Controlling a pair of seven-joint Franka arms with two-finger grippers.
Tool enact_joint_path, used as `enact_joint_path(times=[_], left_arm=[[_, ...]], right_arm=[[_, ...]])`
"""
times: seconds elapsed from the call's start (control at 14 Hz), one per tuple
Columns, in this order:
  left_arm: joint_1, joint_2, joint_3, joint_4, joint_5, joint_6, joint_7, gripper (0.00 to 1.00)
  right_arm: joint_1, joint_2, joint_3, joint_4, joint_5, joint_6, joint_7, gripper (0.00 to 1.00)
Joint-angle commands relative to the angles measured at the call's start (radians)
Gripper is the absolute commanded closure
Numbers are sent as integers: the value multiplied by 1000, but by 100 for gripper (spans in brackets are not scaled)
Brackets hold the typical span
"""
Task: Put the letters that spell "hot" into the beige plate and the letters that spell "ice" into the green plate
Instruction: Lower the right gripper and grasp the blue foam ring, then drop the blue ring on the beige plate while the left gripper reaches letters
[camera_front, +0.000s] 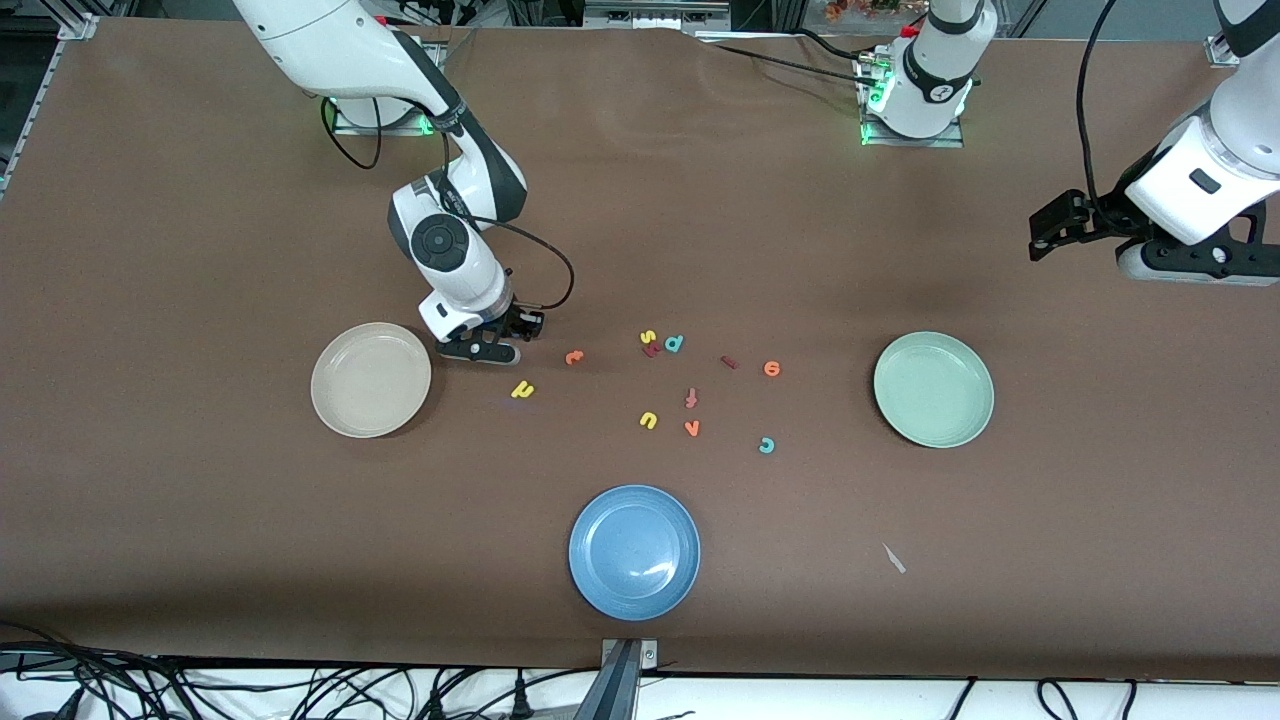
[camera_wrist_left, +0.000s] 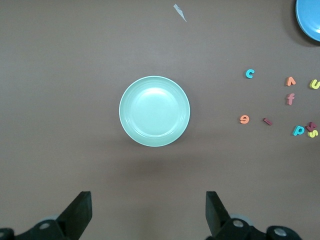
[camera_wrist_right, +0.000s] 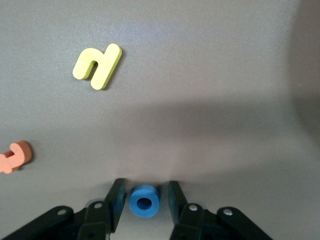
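On the brown table (camera_front: 200, 200), the right hand (camera_wrist_right: 144, 200) flanks the blue o (camera_wrist_right: 144, 202), not yet clenched; the left hand (camera_wrist_left: 148, 212) hangs released.

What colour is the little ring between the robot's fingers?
Blue. The ring-shaped o sits between the right end effector's fingers, best seen in the right wrist view.

A brown-covered table (camera_front: 200, 200) fills the scene under even overhead light, creased at its 12 o'clock edge; black cables (camera_front: 200, 690) tangle over a white floor strip at 6 o'clock.
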Motion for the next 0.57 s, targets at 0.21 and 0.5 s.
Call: enact_joint_path(times=[0.21,0.5], left_arm=[[-5,21,0,16,8,14,8,0],[-36,86,-5,19,-1,24,22,0]], right_arm=[[-5,14,3,16,-5,-10,-10,69],[-3,13,3,22,-5,-11,-13,76]])
